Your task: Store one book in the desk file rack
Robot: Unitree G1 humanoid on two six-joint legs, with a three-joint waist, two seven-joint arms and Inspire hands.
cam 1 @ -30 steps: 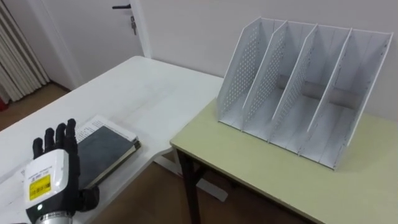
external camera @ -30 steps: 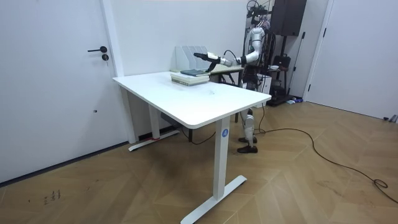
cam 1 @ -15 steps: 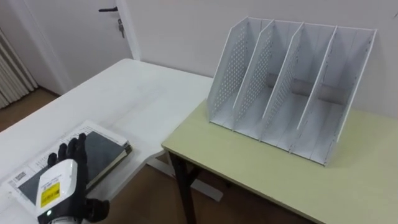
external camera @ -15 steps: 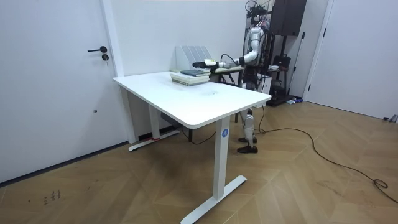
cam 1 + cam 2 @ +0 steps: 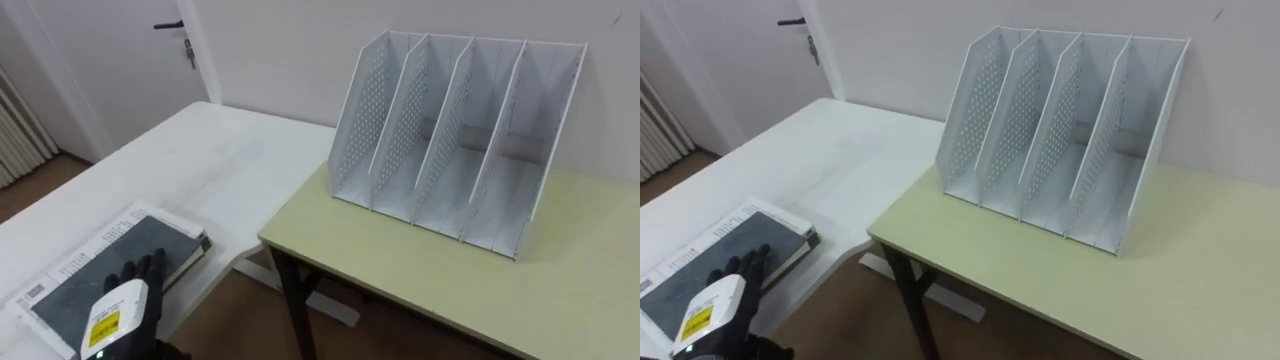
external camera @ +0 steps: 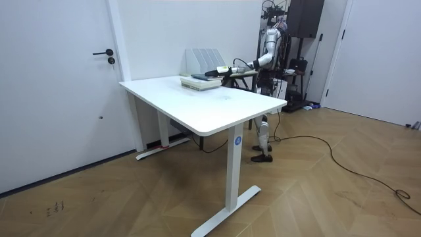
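Note:
A dark grey book lies flat on a white printed book at the near edge of the white table. My left hand hovers over the dark book's near end with its fingers straight and open; whether they touch the cover I cannot tell. The white perforated file rack stands upright with bare slots on the pale green desk to the right. In the room view I stand behind the white table, left hand stretched out over the books, with the rack just beyond.
A gap with wooden floor below separates the white table from the green desk. A white door with a dark handle stands at the back left. The wall runs close behind the rack.
My left hand has come down toward the dark book, and it sits lower in the eye view. The eye view itself has shifted, so the rack appears further left.

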